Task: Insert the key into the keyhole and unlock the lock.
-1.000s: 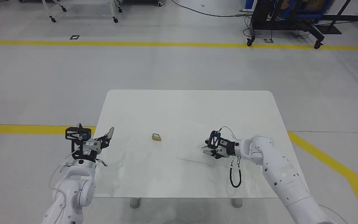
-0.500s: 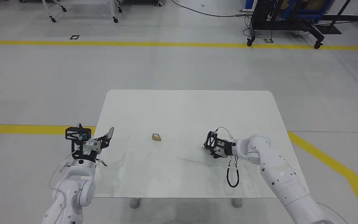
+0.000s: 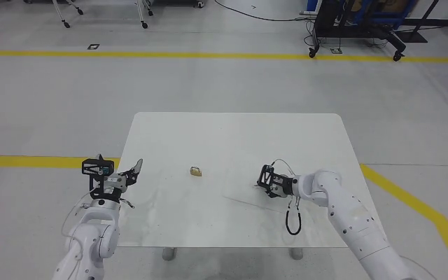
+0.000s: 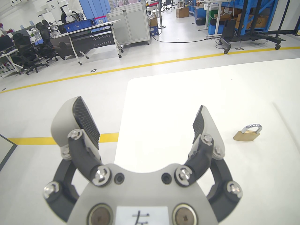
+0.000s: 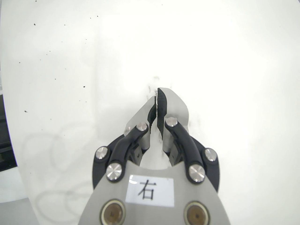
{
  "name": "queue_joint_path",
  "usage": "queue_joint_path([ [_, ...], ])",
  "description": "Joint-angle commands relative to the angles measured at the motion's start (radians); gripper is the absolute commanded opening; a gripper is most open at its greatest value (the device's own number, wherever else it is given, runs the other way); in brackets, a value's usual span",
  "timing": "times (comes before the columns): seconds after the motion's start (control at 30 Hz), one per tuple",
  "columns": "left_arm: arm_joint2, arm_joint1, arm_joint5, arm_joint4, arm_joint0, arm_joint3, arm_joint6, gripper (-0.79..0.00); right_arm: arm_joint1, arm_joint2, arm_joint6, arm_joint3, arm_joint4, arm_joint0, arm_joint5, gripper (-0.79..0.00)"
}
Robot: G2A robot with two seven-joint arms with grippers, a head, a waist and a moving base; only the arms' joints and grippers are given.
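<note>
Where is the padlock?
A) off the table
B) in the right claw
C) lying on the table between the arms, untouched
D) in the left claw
C: the padlock lies on the table, apart from the open left claw and the right claw shut on the key.

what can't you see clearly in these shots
- Key: right wrist view, just a metal sliver; the shut right fingers hide the rest.
- Keyhole: left wrist view, the lock shows none on its visible side.
- Top view: lock too small for detail.
</note>
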Motion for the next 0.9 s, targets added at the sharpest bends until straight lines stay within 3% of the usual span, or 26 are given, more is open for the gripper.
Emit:
queue_joint_path([
  [0.0,0.000,0.000,0.000,0.000,0.000,0.000,0.000,0.000,0.003,0.003,-0.008,-0.009,-0.006,-0.004,0.002,-0.785],
  [0.87,0.000,0.000,0.000,0.000,0.000,0.000,0.000,0.000,0.024,0.044,-0.037,-0.090,-0.025,-0.054,0.020,-0.785],
])
